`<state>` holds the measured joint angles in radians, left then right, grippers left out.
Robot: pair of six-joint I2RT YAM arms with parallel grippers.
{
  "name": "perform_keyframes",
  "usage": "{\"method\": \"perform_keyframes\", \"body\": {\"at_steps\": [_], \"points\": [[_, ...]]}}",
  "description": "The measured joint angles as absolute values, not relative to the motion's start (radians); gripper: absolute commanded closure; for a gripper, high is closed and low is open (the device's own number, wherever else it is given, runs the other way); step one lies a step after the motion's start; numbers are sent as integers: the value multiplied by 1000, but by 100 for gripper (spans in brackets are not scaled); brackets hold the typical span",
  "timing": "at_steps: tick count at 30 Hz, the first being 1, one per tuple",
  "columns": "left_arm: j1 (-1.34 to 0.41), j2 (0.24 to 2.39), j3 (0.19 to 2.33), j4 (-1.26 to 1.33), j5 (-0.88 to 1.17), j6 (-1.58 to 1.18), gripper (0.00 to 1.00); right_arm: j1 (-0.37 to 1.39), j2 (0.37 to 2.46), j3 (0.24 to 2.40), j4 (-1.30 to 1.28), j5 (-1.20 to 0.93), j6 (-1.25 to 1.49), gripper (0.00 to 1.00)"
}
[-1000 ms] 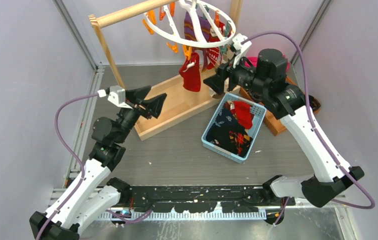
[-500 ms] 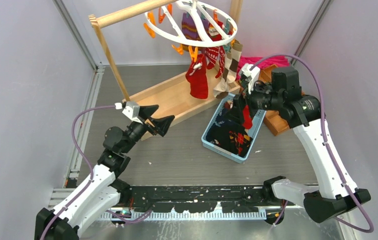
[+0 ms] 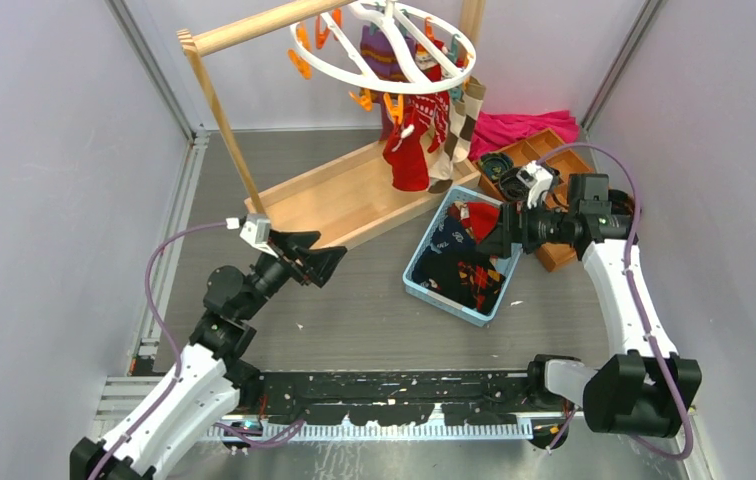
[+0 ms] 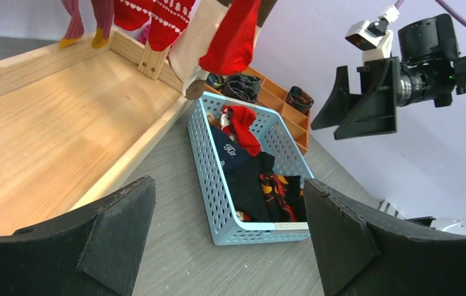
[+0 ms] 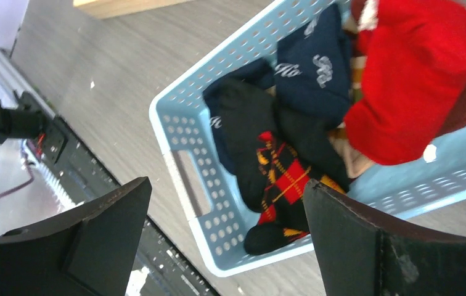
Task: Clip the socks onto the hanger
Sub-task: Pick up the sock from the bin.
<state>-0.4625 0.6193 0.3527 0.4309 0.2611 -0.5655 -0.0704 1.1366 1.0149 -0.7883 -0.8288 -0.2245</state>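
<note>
Top external view, itemised.
- Wooden rack [image 3: 334, 200]: unmoved.
- Round white clip hanger [image 3: 354, 82]: hung socks [image 3: 409, 165] clipped beneath it.
- Blue basket [image 3: 442, 303]: loose socks [image 3: 464, 270] heaped inside.
- Right gripper [image 3: 504, 232]: fingers apart, empty. It has dropped from the hanger to the basket.
- Left gripper [image 3: 326, 250]: fingers apart, empty. It has drawn back and sits lower, by the rack's near edge.

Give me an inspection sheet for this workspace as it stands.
Surface: grey table, a few pale specks.
Job's things: white ring hanger on the wooden rack, clipped socks hanging; loose socks in the blue basket.
Clutter: compartment tray with dark rolls, pink cloth behind it.
Hands: left hand open, empty; right hand open, empty, aimed at the basket.
Cables: purple cable loops off each arm, clear of the hanger.
Surroundings: lilac walls, nothing else seen.
</note>
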Motion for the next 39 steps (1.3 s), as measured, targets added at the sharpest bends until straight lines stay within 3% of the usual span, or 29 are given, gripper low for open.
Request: {"method": "perform_keyframes", "body": {"at_steps": [3, 7, 12, 15, 17, 28, 39], "points": [[-463, 540, 353, 340, 246, -581, 13, -91, 1174, 1028, -757, -815, -212, 0], [-463, 482, 353, 276, 234, -606, 17, -91, 1233, 1052, -702, -794, -170, 9], [-463, 517, 362, 226, 236, -601, 23, -87, 1327, 1097, -633, -733, -94, 29], [-463, 587, 385, 203, 242, -593, 25, -72, 1367, 1099, -588, -667, -58, 50], [-463, 624, 396, 202, 251, -594, 25, -59, 1389, 1088, -544, -602, -30, 55], [-463, 689, 347, 237, 271, -625, 25, -14, 1528, 1038, -360, -313, 157, 57], [-463, 683, 315, 269, 254, -625, 26, 28, 1608, 1044, -290, -238, 217, 59]]}}
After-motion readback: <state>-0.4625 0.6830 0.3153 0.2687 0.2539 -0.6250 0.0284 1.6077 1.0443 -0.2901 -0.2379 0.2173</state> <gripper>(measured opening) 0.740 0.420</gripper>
